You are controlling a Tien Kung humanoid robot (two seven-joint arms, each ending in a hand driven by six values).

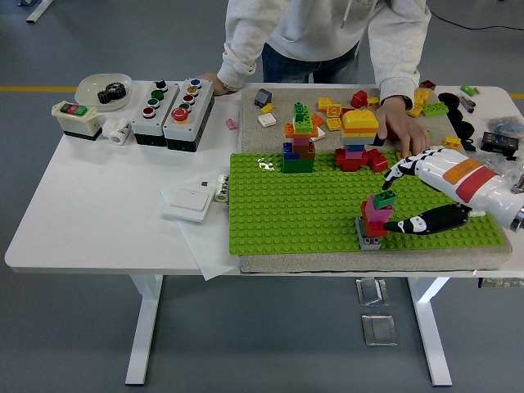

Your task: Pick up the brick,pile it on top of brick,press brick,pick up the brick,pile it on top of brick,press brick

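Note:
On the green baseplate stands a small stack: grey brick at the bottom, then red and pink, with a tilted green brick on top. My right hand comes in from the right and sits just right of this stack. Its fingers are spread above and behind the green brick, and the thumb points at the stack's lower right side. It holds nothing. A second stack with a green top and a third stack with a yellow top stand at the plate's far edge.
A person stands at the far side, one hand resting on the mat by loose bricks, the other hand by the button boxes. A bowl, a white switch plate and black parts also lie about.

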